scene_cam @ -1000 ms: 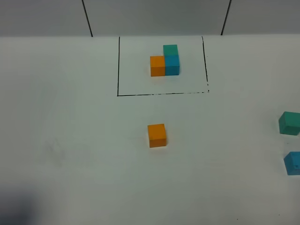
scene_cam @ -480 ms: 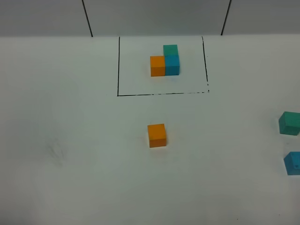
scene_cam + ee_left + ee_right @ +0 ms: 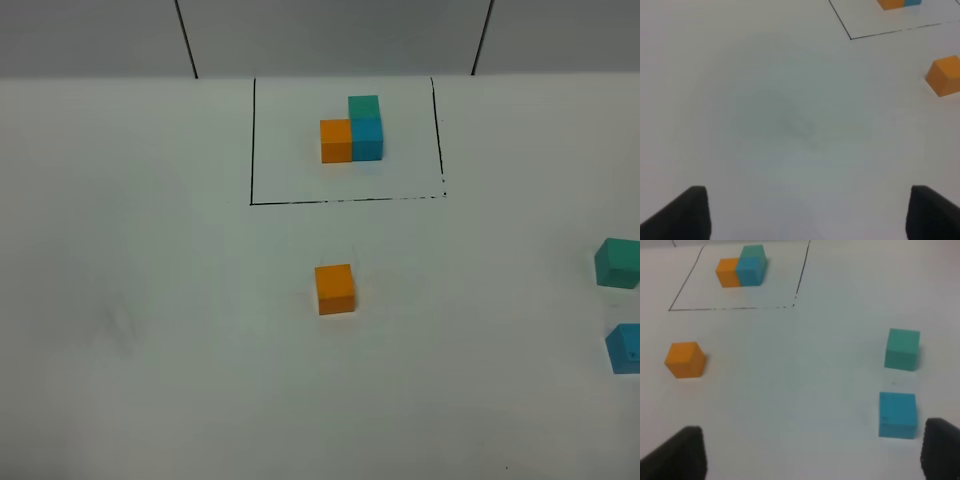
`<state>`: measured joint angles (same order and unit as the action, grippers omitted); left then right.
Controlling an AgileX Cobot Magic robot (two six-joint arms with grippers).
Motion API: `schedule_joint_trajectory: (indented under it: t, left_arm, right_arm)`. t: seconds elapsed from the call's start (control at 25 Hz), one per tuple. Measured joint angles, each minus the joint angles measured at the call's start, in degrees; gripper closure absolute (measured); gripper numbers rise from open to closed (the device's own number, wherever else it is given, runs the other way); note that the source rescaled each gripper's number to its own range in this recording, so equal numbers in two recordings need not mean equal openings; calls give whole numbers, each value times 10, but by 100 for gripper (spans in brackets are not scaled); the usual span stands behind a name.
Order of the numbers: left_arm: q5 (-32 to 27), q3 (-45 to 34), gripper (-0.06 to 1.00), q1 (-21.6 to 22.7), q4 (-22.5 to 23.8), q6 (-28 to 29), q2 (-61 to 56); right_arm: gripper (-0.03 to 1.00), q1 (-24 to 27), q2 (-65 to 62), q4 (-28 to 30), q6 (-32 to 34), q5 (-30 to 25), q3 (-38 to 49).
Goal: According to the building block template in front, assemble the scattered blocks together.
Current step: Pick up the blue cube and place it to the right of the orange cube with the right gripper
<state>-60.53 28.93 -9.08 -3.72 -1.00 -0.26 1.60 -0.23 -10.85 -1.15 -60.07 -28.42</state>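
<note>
The building block template [image 3: 352, 130] sits at the back inside a thin black drawn rectangle [image 3: 340, 200]: green behind blue, orange alongside. It also shows in the right wrist view [image 3: 740, 267]. The loose orange cube [image 3: 335, 289] lies mid-table. The loose teal-green cube [image 3: 618, 263] and sky-blue cube [image 3: 625, 348] lie at the right edge. My left gripper [image 3: 807, 220] is open and empty over bare table, with the orange cube [image 3: 946, 75] off to one side. My right gripper [image 3: 810, 455] is open and empty, with the blue cube [image 3: 897, 415] and green cube [image 3: 902, 349] ahead near one finger. Neither gripper shows in the exterior view.
The white table [image 3: 150, 330] runs back to a grey wall [image 3: 330, 35] with two dark seams behind the template. The orange cube [image 3: 685, 360] lies apart from the other two loose cubes.
A dark shadow at the bottom left corner of the exterior view has faded away. No cube has moved.
</note>
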Motion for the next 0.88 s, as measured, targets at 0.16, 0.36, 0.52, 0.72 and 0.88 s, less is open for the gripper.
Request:
schedule_joint_trajectory:
  t: [0.16, 0.36, 0.52, 0.72, 0.88]
  left_arm:
    - [0, 0, 41, 65, -1, 0, -1]
    - [0, 0, 49, 83, -15, 0, -2]
    - [0, 0, 52, 85, -20, 0, -2]
    - [0, 0, 52, 85, -25, -2, -2]
    - [0, 0, 53, 85, -26, -3, -2]
  right_arm:
    - [22, 0, 0, 0, 0, 0, 0]
    - [22, 0, 0, 0, 2, 0, 0]
    - [22, 0, 0, 0, 2, 0, 0]
    - [22, 0, 0, 0, 2, 0, 0]
    - [22, 0, 0, 0, 2, 0, 0]
